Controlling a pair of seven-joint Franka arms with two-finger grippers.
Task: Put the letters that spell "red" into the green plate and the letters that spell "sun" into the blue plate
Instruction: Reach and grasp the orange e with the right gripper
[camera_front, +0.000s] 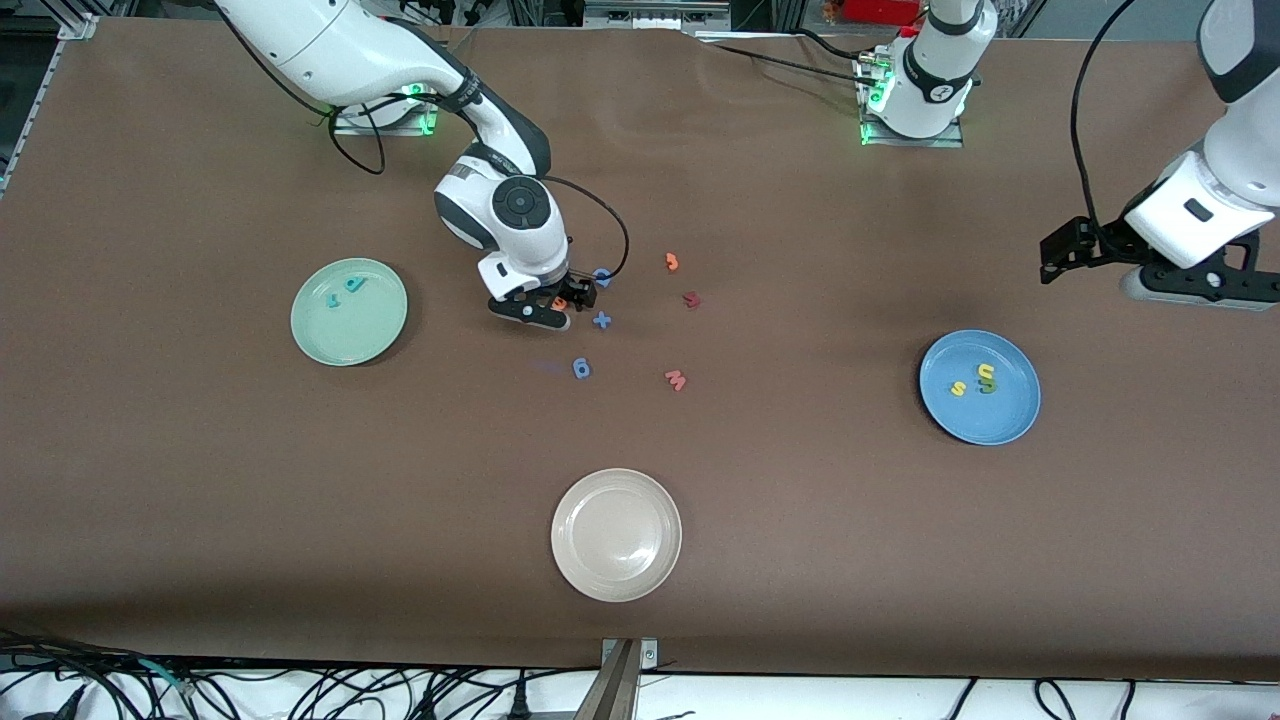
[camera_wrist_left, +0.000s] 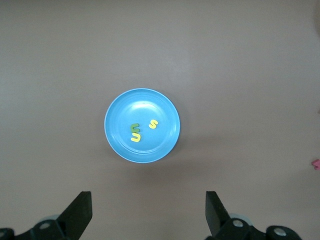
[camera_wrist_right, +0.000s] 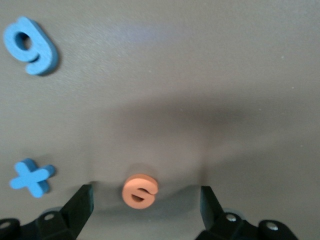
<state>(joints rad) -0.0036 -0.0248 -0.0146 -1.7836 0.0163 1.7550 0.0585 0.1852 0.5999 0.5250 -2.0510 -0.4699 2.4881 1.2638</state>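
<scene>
Now, starting at the right arm's end of the table, the green plate (camera_front: 348, 311) is already holding two teal letters, the d (camera_front: 355, 284) and the r (camera_front: 334, 299), lying close together on the part of the plate farther from the front camera.

Next along, the right gripper (camera_front: 546, 304) is sitting low over the loose letters near the table's middle, its claw wide, with the orange e (camera_wrist_right: 140, 190) lying flat on the table between the two fingers. Neither finger (camera_wrist_right: 80, 204) is touching the letter; there is bare table on both sides of it.

A blue x (camera_wrist_right: 31, 177) is lying just beside the e, and a blue 6 (camera_wrist_right: 30, 45) is lying nearer the front camera. A red w (camera_front: 676, 379) and an orange 3 (camera_front: 672, 262) are lying apart from those, toward the left arm's end.

Nearest the front camera, the white plate (camera_front: 616, 534) is standing empty.

Toward the left arm's end, the blue plate (camera_wrist_left: 142, 125) is holding a yellow s (camera_wrist_left: 153, 124), a yellow arch (camera_wrist_left: 135, 136) and a green arch (camera_wrist_left: 134, 128), the two arches touching. The left gripper (camera_wrist_left: 148, 212) is waiting high over the table near that plate, claw wide and holding nothing.

So "sun" looks finished, and the step in hand is picking up the e, the middle letter of "red". The next move, I judge, calls for closing on that thin piece squarely without nudging the x, then carrying it across to the green plate.
</scene>
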